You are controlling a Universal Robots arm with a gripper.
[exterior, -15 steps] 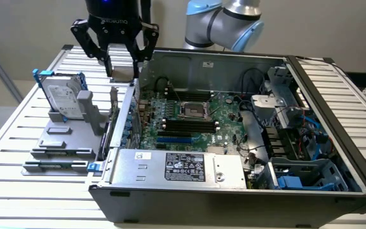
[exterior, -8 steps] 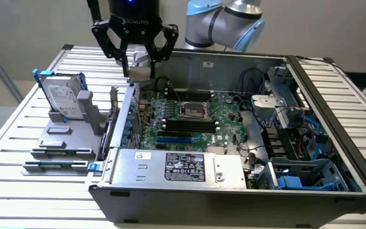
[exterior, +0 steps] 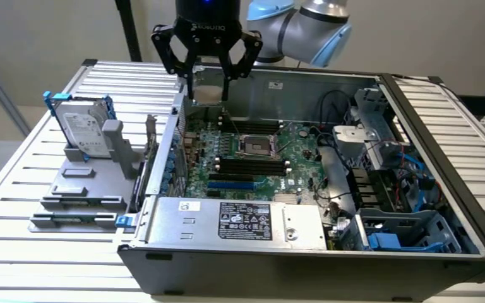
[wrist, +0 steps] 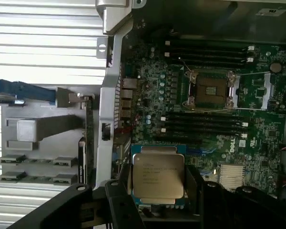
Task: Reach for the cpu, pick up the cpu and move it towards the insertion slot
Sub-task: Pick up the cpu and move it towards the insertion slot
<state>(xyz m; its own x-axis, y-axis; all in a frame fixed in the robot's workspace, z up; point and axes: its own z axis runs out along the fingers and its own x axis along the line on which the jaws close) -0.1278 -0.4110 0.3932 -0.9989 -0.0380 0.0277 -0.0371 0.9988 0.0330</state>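
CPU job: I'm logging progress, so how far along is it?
Done: the cpu is picked up, clamped in the gripper and lifted above the open computer case. In hand: it hangs near the case's rear edge, short of the insertion slot. Left: the stretch over the green motherboard to that slot.

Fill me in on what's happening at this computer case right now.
A robot arm's end effector is shut on the cpu, holding it in the air above the far edge of the open computer case. The chip is already off the grey holder rack on the exterior view's left, where the hard drive stands. The insertion slot on the green motherboard sits open with nothing in it; the cpu has not reached it yet.
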